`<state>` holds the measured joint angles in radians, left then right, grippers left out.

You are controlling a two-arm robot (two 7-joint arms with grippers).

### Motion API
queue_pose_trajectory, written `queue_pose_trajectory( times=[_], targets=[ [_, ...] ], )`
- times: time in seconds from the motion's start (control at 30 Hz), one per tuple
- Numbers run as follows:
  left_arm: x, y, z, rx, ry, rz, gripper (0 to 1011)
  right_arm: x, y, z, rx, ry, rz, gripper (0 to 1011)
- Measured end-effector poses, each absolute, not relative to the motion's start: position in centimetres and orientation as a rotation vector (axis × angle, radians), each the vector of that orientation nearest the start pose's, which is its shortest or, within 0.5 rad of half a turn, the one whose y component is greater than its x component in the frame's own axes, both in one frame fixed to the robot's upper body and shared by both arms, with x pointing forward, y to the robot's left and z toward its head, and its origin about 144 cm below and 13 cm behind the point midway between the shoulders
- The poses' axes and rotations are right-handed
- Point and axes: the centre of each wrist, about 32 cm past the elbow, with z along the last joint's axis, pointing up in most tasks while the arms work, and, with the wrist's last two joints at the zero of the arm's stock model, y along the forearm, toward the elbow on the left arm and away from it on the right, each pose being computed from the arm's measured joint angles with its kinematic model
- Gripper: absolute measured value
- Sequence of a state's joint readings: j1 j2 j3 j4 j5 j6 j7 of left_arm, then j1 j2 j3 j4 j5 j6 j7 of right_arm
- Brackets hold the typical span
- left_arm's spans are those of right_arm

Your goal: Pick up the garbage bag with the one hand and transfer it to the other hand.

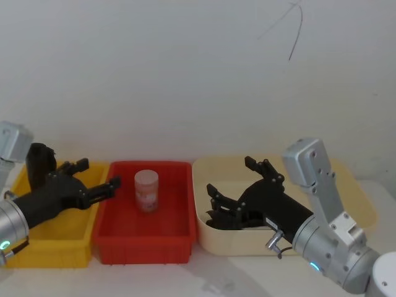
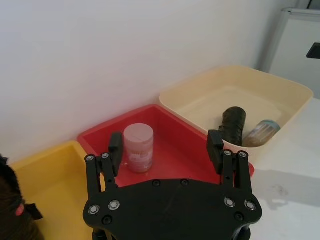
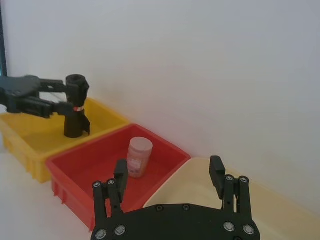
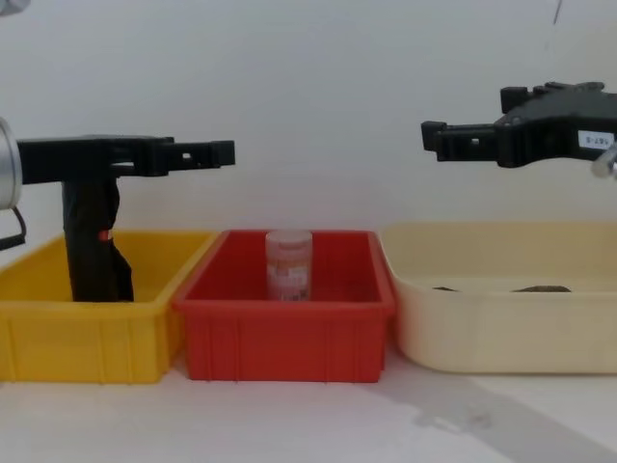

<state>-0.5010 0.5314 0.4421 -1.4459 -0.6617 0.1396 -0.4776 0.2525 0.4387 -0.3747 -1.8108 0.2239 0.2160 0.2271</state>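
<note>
The garbage bag (image 2: pixel 234 122) lies on its side on the floor of the cream tub (image 4: pixel 492 338), just beside a clear bottle (image 2: pixel 262 132) that is also tipped over. Its rolled film looks dark, crinkly and slightly glossy, so it will likely give a little when squeezed.

The right gripper (image 1: pixel 230 176) hangs above that tub with its fingers apart, apparently lined up to come down on the bag. The left gripper (image 1: pixel 99 174) is level over the edge where the yellow bin (image 4: pixel 87 338) meets the red bin (image 4: pixel 289 338), fingers spread and empty, probably waiting to receive.

A second black roll (image 4: pixel 92 251) with a red sticker stands upright in the yellow bin, and a pink jar (image 4: pixel 289 263) stands in the red one; neither is wanted
</note>
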Motion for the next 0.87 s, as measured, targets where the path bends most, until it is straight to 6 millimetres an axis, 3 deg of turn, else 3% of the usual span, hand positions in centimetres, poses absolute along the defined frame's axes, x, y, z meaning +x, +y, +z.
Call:
queue_pose_trajectory(
  times=[0.87],
  targets=[
    [57.3, 27.0, 125.5, 0.008, 0.002, 0.703, 1001, 46.7, -20.6, 126.8, -0.097, -0.311, -0.935, 999]
  ],
)
